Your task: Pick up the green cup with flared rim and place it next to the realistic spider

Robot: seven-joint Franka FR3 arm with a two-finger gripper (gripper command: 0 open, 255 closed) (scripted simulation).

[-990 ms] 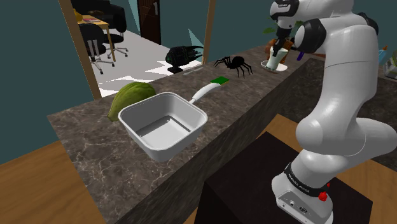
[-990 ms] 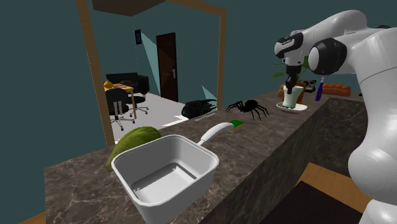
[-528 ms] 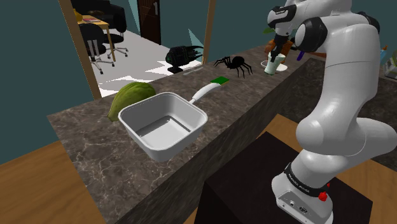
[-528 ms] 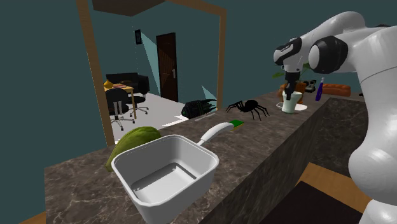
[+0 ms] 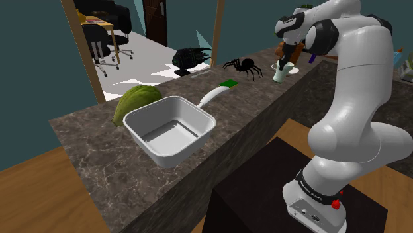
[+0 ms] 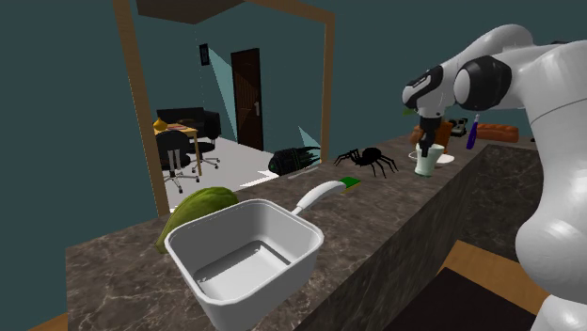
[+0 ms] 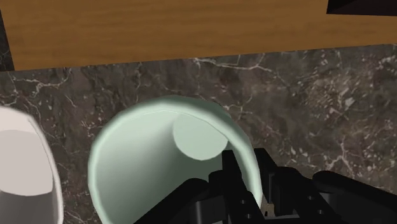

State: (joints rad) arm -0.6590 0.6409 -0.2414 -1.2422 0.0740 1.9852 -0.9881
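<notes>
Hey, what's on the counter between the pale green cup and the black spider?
Nothing. In the shoulder and second exterior views, only bare dark marble counter lies between the cup and the spider.

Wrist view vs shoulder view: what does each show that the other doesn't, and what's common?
Wrist view: the pale green inside and round bottom of the cup, its wall clasped between the fingers. Shoulder view: the spider, the white pan, the green lump behind it, and the arm. Both: cup, gripper, marble counter.
</notes>
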